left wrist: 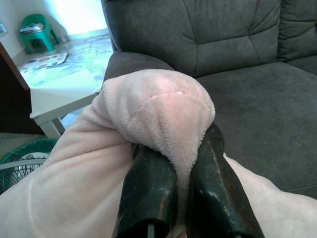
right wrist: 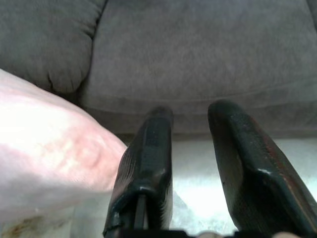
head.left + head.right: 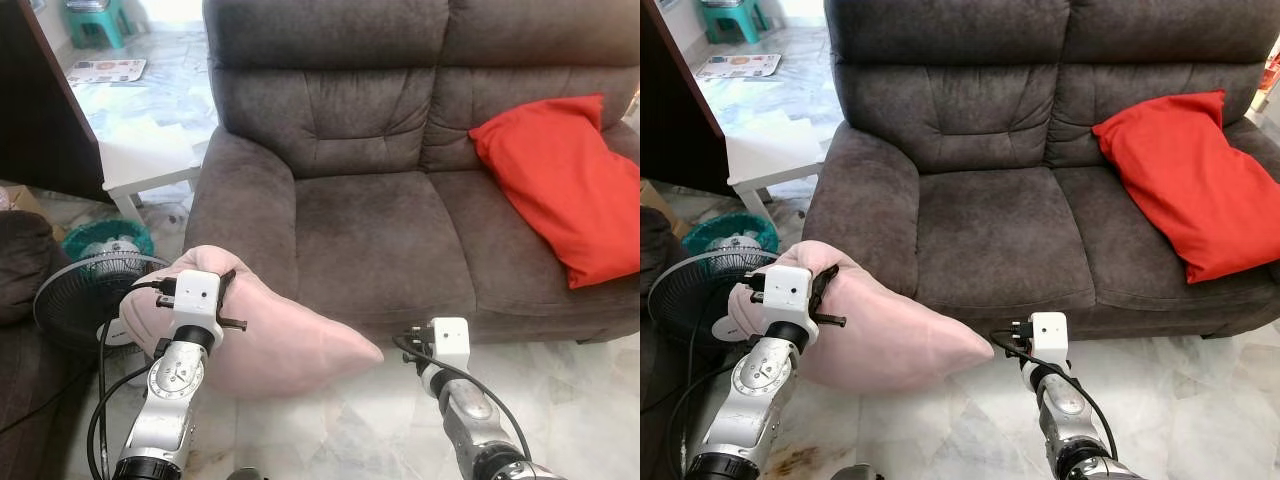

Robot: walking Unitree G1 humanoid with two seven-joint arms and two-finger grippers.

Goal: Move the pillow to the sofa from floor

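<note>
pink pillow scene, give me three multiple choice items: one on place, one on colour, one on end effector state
1. Where does the red pillow lie?
A. on the sofa's right seat
B. on the floor
C. on the white table

2. What colour is the pillow that the left end effector grips?
A. grey
B. pink
C. green

3. What state is the right end effector in?
A. shut on the pillow
B. shut on a cable
C. open, holding nothing

Key: 1 A, it rests against the backrest; 2 B, pink plush bunches between the fingers; 3 C, floor shows between its fingers.
</note>
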